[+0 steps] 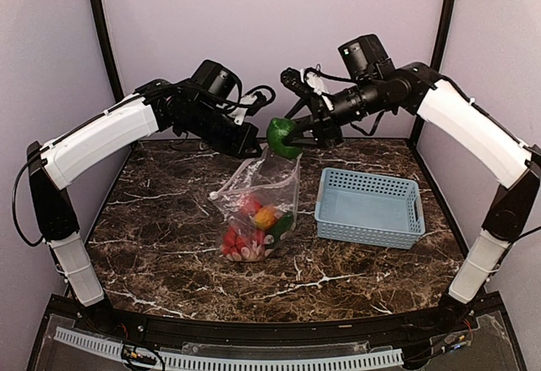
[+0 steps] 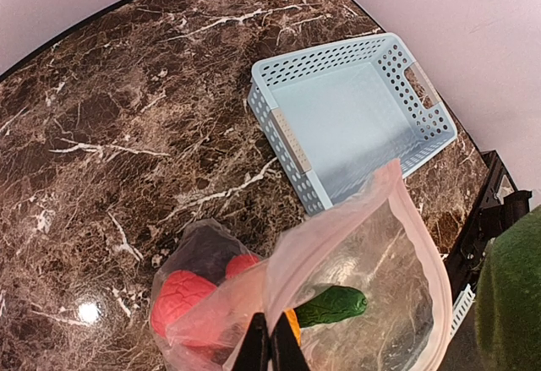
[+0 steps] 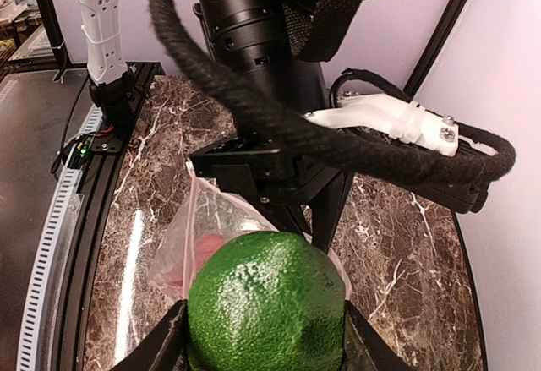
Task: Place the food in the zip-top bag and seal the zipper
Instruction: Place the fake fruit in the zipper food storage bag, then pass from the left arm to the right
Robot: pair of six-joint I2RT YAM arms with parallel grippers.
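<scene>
Left hand [image 1: 257,150] is clenched on the rim of a crinkly clear plastic zip-top bag [image 1: 258,198], holding its mouth up and open above the dark brown, white-veined marble table [image 1: 161,219]. The right hand [image 1: 292,144] grasps a bumpy, rounded green toy vegetable [image 1: 279,133] just over that mouth. Nearest the arms' bases, the bag's lower end sits down at the table, packed with red-pink toy strawberries [image 1: 238,241]. Just above them inside the plastic lie an orange-yellow piece [image 1: 265,216] and a bumpy dark green vegetable [image 1: 282,226]. To the right, near the bag but apart from it, a light-blue slotted plastic basket [image 1: 369,206] stands upright on the table. The left wrist view shows the thin black fingers [image 2: 254,350] pressed together on the plastic, while the thin pinkish zipper [image 2: 420,234] curves around the gaping, unsealed mouth. In the right wrist view the green vegetable sits wedged between two black fingers [image 3: 165,346]. A pale lilac wall [image 1: 270,16] closes the scene behind.
</scene>
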